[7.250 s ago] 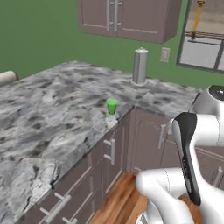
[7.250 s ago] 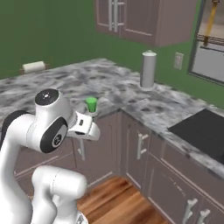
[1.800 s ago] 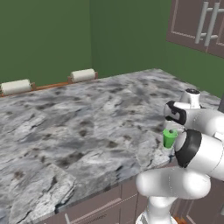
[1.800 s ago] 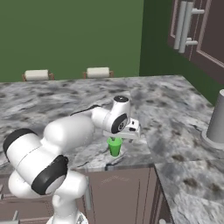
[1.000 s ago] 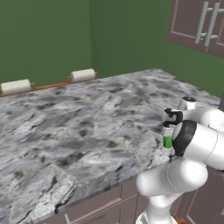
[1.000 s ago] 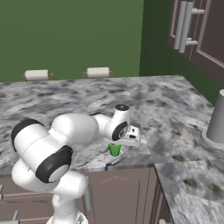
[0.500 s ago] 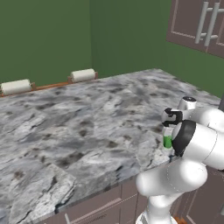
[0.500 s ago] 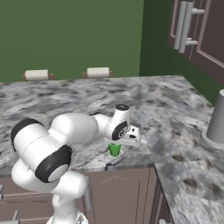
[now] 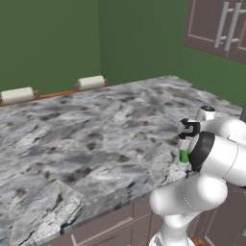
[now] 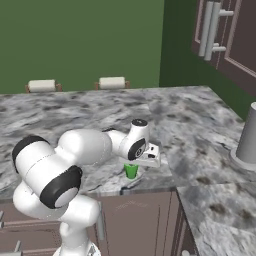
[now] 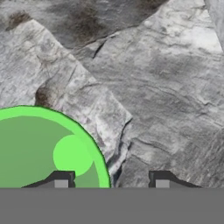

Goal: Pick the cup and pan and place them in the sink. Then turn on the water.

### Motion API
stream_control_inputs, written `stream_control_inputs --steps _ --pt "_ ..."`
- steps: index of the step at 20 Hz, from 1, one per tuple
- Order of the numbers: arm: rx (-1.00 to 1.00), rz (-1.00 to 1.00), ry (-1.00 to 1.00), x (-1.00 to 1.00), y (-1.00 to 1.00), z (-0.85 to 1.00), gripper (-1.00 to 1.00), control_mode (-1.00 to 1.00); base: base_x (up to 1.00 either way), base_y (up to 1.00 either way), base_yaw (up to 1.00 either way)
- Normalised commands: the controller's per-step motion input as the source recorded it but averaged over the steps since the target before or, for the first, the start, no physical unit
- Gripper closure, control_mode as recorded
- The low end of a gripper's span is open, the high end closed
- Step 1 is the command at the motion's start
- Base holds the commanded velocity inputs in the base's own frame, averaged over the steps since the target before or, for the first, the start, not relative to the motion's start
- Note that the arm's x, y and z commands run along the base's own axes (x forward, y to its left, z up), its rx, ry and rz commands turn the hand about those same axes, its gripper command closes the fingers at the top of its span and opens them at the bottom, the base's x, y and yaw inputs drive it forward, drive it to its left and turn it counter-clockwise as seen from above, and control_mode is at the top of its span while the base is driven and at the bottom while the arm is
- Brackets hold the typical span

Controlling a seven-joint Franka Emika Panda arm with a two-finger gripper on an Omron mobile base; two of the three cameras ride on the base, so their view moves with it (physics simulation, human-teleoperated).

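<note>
The small bright green cup stands upright on the marble counter, close to its front edge. My gripper points straight down onto it. In the hand view the cup lies at the lower left and I look into it. My gripper straddles its rim: one fingertip is over the inside, the other is outside over the counter. A gap shows between the rim and the outer fingertip, so the jaws are open. The pan and the sink are out of view.
Two paper towel rolls lie along the green back wall. A grey canister stands on the counter at the right. Dark wall cabinets hang above it. The counter's front edge runs just below the cup.
Since about two seconds ago the hand has come down over the cup. Over the last second the base views show no visible movement.
</note>
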Motion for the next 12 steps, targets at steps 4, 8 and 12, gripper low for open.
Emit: stream_control_inputs --steps 4,8,12 --pt "0.00 0.00 0.00 0.00 0.00 0.00 1.00 -1.00 0.00 0.00 0.00" --pt "0.00 0.00 0.00 -0.04 0.00 0.11 1.00 -1.00 0.00 0.00 0.00" --pt "0.00 0.00 -0.05 -0.03 0.01 0.78 1.00 -1.00 0.00 0.00 0.00"
